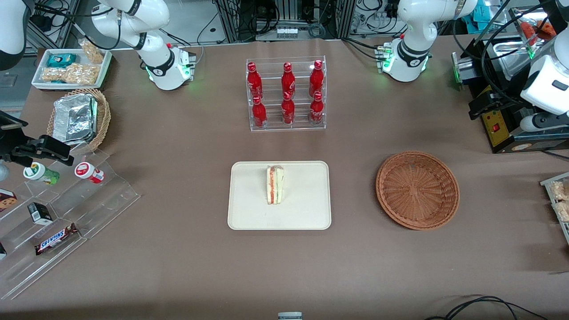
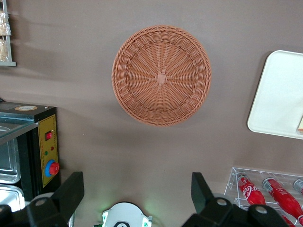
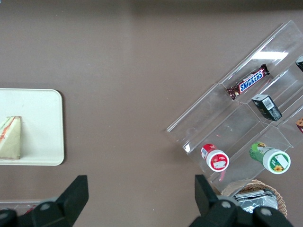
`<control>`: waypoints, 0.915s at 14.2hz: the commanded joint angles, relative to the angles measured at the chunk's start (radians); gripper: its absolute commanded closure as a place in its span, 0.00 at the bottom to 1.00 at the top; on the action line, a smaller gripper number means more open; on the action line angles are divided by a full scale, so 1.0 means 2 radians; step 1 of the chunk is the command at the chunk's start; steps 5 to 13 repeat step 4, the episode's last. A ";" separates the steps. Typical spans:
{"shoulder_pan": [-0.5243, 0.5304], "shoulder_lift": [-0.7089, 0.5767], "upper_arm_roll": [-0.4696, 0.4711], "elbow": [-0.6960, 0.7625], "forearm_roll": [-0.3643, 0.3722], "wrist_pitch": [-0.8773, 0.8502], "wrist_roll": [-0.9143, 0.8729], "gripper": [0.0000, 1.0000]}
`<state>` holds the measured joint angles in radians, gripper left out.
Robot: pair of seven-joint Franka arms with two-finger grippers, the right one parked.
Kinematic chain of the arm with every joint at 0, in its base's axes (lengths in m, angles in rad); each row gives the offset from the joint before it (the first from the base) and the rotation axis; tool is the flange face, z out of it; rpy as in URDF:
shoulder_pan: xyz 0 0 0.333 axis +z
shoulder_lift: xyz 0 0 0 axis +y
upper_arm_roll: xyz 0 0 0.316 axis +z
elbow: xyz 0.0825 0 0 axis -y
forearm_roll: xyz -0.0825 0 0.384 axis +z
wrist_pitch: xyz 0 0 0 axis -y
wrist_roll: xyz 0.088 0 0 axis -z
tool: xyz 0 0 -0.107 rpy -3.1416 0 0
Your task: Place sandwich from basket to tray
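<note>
Nearest my front camera is bare brown table (image 1: pixel 284 271), and just above that strip sits the tray (image 1: pixel 279 195) with the sandwich (image 1: pixel 275 184) on it, roughly mid-tray, standing on its edge with its striped cut edge turned up toward me. So the sandwich is on the tray, not in the basket (image 1: pixel 417 190), and from how things lie I'd call the job done.

The basket is empty, its woven floor fully showing from my wrist camera. It sits well apart from the tray, toward my working arm's end of the table, with open cloth between them.

My gripper (image 2: pixel 135 196) hangs high above the table, looking straight down at the basket, fingers spread wide with nothing between them. I read that as a clear-off pose: up out of the way, nothing gripped, no contact with anything.

Room to move looks good. The sandwich has tray floor on every side and isn't touching the low rim, so it shouldn't tip off. The bottle rack (image 1: pixel 286 94) stands farther from the front camera than the tray, with a clear band of table between. The one thing I'd mind is the black box with the red button (image 2: pixel 46 152) close beside my arm, so any sweep I'd keep over the open cloth.
</note>
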<state>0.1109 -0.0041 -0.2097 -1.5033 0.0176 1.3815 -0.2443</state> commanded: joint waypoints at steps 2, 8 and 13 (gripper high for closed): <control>0.000 -0.012 0.004 -0.007 -0.003 0.002 -0.001 0.00; -0.001 -0.012 0.004 -0.006 -0.003 0.002 -0.002 0.00; -0.001 -0.012 0.004 -0.006 -0.003 0.002 -0.002 0.00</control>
